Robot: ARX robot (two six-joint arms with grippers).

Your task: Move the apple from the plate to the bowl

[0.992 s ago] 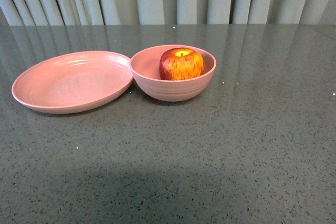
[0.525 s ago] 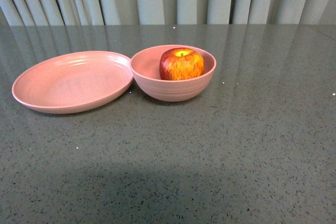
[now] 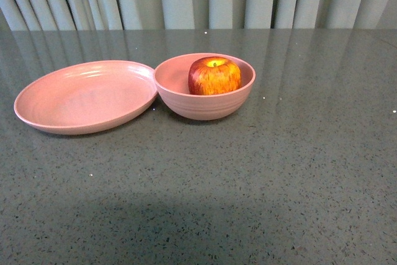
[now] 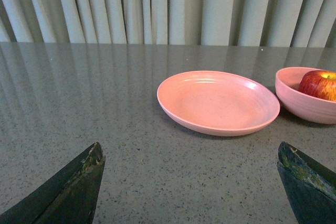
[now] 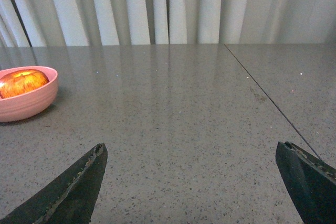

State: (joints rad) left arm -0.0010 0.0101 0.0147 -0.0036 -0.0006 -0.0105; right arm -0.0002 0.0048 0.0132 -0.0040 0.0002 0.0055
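apple (image 3: 214, 76) in bowl (image 3: 205, 107), plate (image 3: 85, 96) touching bowl's left side

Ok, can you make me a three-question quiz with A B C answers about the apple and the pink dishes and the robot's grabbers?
1. Where is the apple?
A. on the plate
B. in the bowl
C. on the bare table

2. How many pink dishes are there?
A. one
B. two
C. three

3. How are the two grippers?
A. both open and empty
B. both shut on the apple
C. one holding the plate

Answers:
1 B, the apple sits inside the bowl.
2 B, only the plate and the bowl show.
3 A, the left gripper and the right gripper have their fingers spread wide with nothing between.
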